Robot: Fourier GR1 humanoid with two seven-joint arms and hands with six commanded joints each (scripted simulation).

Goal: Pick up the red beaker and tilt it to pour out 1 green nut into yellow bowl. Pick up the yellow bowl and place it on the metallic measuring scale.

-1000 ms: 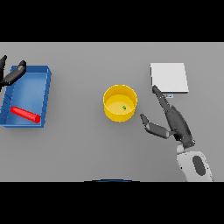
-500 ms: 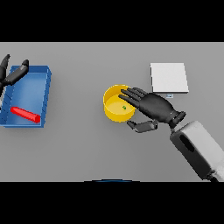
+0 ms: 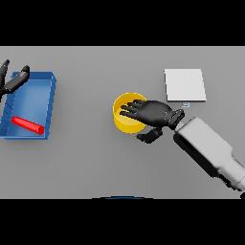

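Note:
The yellow bowl [image 3: 125, 119] stands at the table's middle. My right hand [image 3: 154, 114] lies over its right rim, fingers spread and reaching left across the opening, thumb below beside the bowl's outer wall; the fingers are not closed round it. The bowl's inside is mostly hidden by the hand. The red beaker [image 3: 27, 125] lies on its side in the blue tray [image 3: 47, 111] at the left. My left hand [image 3: 10, 82] hovers open at the tray's far left corner. The metallic scale [image 3: 184, 85] sits to the right, behind my right forearm.
The right forearm [image 3: 210, 152] slants in from the lower right. The blue tray's walls stand around the red beaker.
My right hand has swung left from beside the bowl to over its right rim, fingers now reaching across the opening. The left hand has barely moved.

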